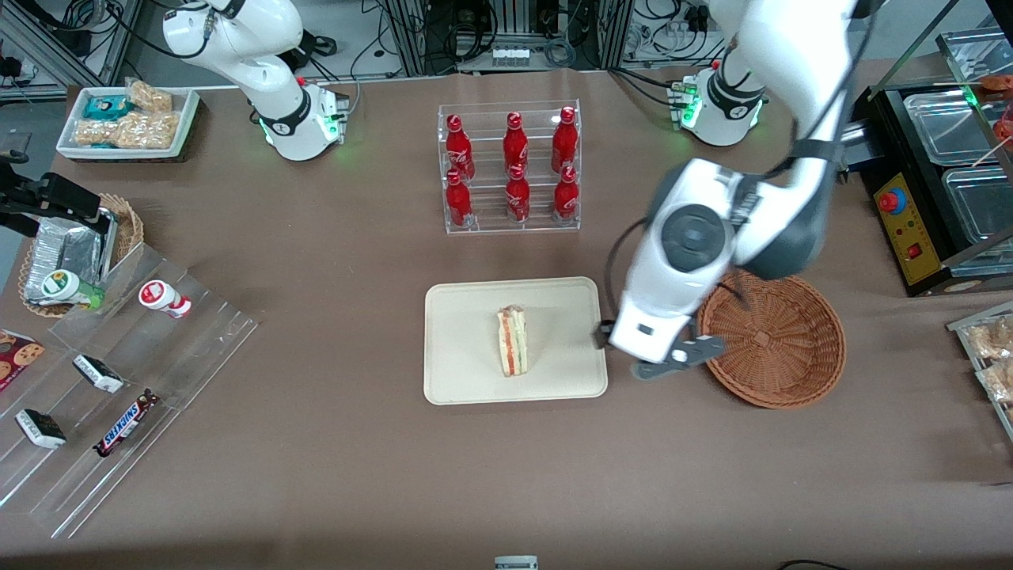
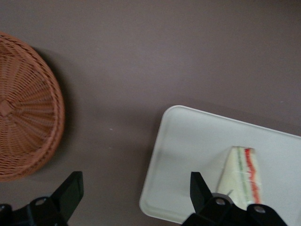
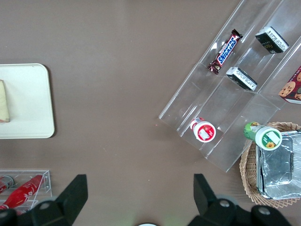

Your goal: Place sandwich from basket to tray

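Presently, working arm: reaches in from the counter's [image 1: 332, 475] edge farthest from the front camera, bends down at the elbow, wrist housing pointing downward over the strip of counter between tray and basket.

Pincer [image 1: 679, 358]: hangs above that strip, fingers spread wide, holding nothing. In the wrist view the two dark fingertips [image 2: 69, 189] stand well apart, one toward the basket, one over the tray's corner.

Sandwich [image 1: 514, 341]: lies on the tray [image 1: 459, 380], near its middle, striped cut edge showing red-orange and green; apart from the pincer.

Basket [image 1: 772, 340]: round reddish-brown wicker, just beside the tray toward the working arm's end, nothing in it.

Front view only: the whole acrylic rack of six red bottles [image 1: 510, 166], farther from the camera than the tray; the arm's whole pose.

Wrist view only: the finger gap seen plainly, the tray's rounded corner [image 2: 153, 207], and the sandwich [image 2: 242, 176] close by one fingertip.

Front and right wrist views: stepped clear shelf with a Snickers bar [image 3: 225, 51], toward the parked arm's end.
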